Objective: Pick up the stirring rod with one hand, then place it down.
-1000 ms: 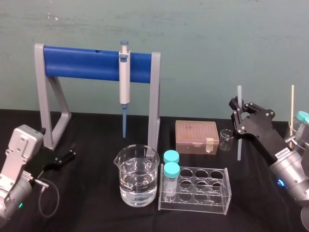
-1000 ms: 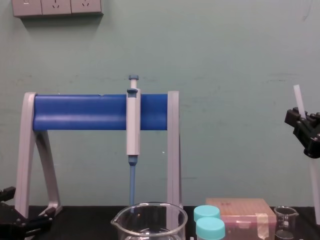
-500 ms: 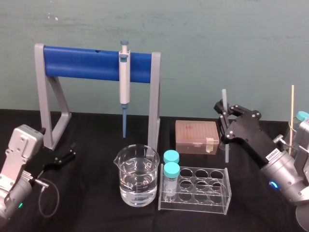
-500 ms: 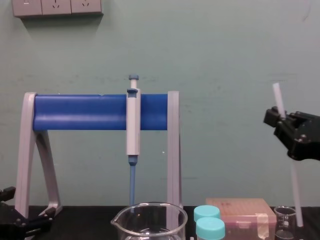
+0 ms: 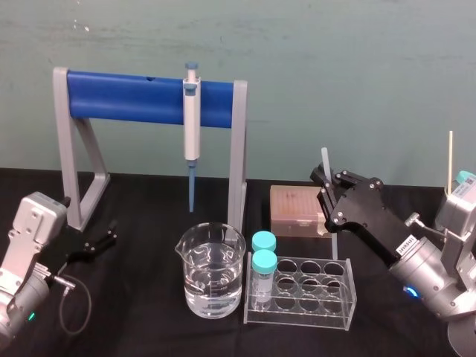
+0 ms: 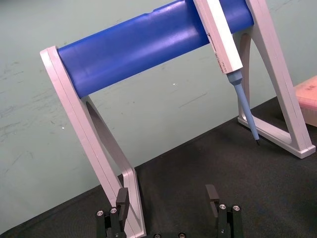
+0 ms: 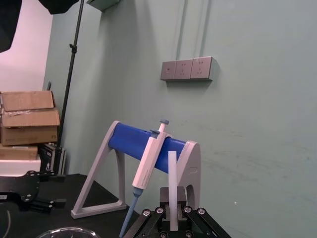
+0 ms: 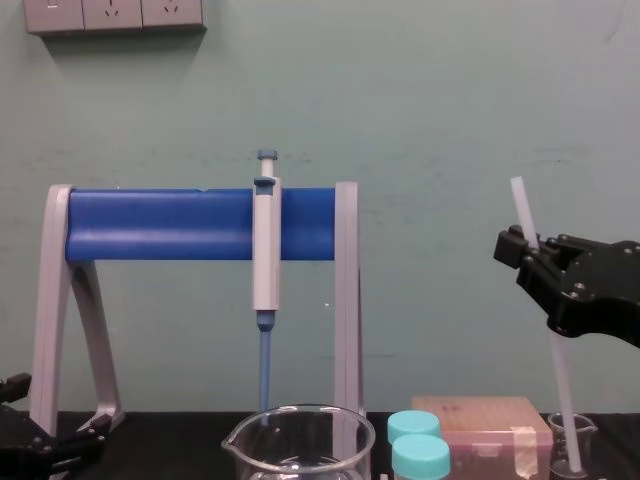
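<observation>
**Rod held in my right gripper, left gripper idle**

Far left: my left gripper [image 5: 111,233] sits low over the black worktop [image 5: 149,305], close to the left leg of the grey stand [image 5: 74,171]. Its fingers are spread apart with nothing between them; the left wrist view confirms the gap [image 6: 167,198].

Stand: a blue crossbar on top, with a grey-and-blue pipette [image 5: 192,126] hanging from it, tip down.

Centre front: a glass beaker [image 5: 210,271] partly filled with clear liquid stands under the pipette tip. Just right of it, two teal-capped vials [image 5: 263,262] stand in the left end of a clear rack [image 5: 305,311]. The rack's other holes are open.

Behind the rack: a brown box [image 5: 294,208], partly covered by my right arm.

Right: my right gripper [image 5: 327,186] is raised above the rack's right half and is clamped on the stirring rod [image 5: 325,160]. The rod is off the worktop and nearly upright, its top leaning slightly toward my left. From the chest view its lower end [image 8: 565,420] lines up with a small beaker [image 8: 585,450]; I cannot tell if it is inside or in front. Right wrist view: the rod [image 7: 172,178] rises straight out from between my fingers.

Far right: a thin pale stick [image 5: 450,160] stands upright.
</observation>
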`<state>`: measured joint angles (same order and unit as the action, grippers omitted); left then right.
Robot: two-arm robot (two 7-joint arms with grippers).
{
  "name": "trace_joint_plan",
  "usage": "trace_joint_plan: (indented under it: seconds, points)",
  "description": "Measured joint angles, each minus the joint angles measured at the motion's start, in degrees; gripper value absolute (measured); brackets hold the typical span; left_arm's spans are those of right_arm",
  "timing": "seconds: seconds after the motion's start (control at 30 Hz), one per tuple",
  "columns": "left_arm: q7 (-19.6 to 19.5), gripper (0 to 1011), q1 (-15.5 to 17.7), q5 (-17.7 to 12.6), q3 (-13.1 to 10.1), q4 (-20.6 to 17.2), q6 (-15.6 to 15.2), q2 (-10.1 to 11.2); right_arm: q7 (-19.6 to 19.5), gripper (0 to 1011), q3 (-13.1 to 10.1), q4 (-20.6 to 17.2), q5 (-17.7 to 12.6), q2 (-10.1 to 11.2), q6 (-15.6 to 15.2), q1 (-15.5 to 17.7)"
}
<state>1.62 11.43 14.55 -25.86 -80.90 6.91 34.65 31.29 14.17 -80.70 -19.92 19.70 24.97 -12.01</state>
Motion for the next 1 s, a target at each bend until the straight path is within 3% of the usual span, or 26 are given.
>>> trace_joint_plan:
  seconds: [1.0]
  points:
    - [0.0,1000,0.0,0.0,0.0,0.0,0.0,0.0,-0.1,67,1.3,0.8,-1.3,0.3,-3.1,0.1]
